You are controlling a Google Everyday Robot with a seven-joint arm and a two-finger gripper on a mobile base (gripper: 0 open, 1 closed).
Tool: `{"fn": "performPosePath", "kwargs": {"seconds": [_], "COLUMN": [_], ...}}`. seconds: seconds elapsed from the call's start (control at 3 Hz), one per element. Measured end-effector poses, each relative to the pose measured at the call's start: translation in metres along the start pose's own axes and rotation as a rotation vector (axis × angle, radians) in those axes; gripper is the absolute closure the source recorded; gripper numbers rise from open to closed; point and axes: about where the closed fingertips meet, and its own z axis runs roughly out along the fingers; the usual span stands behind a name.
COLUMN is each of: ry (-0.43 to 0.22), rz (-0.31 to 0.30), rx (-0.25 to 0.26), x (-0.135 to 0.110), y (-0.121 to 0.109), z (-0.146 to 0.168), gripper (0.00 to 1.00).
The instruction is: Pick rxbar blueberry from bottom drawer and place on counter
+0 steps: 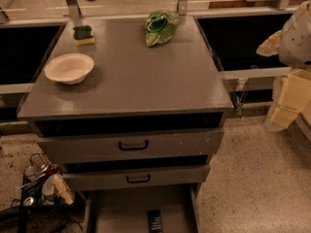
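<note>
The rxbar blueberry (pixel 155 222) is a small dark bar with white lettering. It lies flat in the open bottom drawer (pixel 112 212) at the lower edge of the view, near the drawer's front middle. The counter (pixel 141 76) is the broad grey top of the cabinet above it. My arm shows at the right edge, and its cream-coloured gripper (pixel 285 103) hangs to the right of the cabinet well above counter height. It is far from the bar and holds nothing that I can see.
A white bowl (pixel 69 68), a green sponge (pixel 83 34) and a green chip bag (pixel 160 27) sit on the counter. Two closed grey drawers with black handles (pixel 133 145) are above the open one. A wire basket of clutter (pixel 43 184) stands on the floor at the left.
</note>
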Motion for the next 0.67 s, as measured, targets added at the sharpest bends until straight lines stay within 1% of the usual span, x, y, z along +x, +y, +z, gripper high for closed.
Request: {"fn": "performPosePath", "kwargs": {"seconds": [0.33,0.67], "ry": [0.007,0.007], "rz": [0.005,0.005], "rx": [-0.041,-0.041], "x": [0.0003,0.0003], "y": [0.0090,0.0090], "z": [0.0076,0.0076], "gripper": [0.00,0.00]}}
